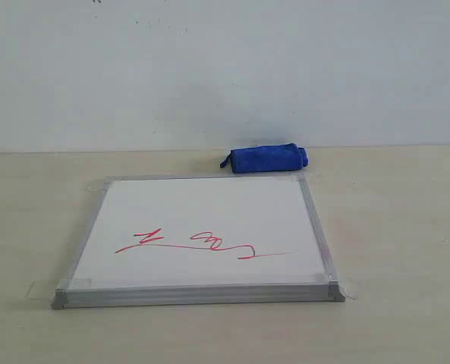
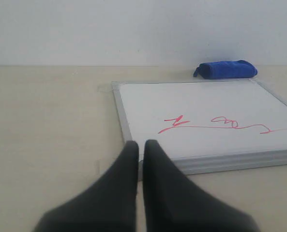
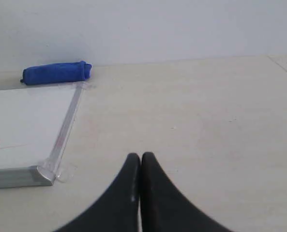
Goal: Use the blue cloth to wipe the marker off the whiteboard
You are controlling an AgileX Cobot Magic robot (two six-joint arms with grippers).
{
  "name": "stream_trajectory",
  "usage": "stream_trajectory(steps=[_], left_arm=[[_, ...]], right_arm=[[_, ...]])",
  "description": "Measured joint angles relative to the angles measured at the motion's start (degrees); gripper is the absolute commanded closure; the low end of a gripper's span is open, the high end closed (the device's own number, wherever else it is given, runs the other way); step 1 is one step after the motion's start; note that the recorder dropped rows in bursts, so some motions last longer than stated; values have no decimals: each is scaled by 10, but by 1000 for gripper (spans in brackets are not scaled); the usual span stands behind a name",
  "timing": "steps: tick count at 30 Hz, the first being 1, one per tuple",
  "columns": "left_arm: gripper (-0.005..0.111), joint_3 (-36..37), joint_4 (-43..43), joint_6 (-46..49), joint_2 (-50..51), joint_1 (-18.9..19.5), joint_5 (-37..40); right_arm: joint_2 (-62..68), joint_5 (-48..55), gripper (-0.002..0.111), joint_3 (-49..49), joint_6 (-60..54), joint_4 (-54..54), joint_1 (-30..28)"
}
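Whiteboard (image 1: 209,205): laid flat on the table (image 1: 399,227), edged with a grey metal frame.
Marker (image 1: 209,244): drawn in red as a wavy line with squiggles across the board's near half.
Cloth (image 1: 266,158): blue, rolled up, placed just beyond the board's far edge, toward its right corner.
Left gripper (image 2: 140,147): held by the board's near left corner, fingers brought together.
Right gripper (image 3: 141,159): held over the table right of the board, fingers pressed together.
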Motion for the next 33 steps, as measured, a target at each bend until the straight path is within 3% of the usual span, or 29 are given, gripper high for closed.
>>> stream_trajectory(steps=[7,10,12,21,33], left_arm=[[103,0,0,0,0,0,0],[103,0,0,0,0,0,0],[103,0,0,0,0,0,0],[103,0,0,0,0,0,0],[103,0,0,0,0,0,0]], right_arm=[[0,-53,108,0,5,0,0],[0,-185,108,0,24,0,0],[0,-220,108,-11,28,0,0],[114,-92,108,-252,-2,0,0],[121,-161,108,-279,31,0,0]])
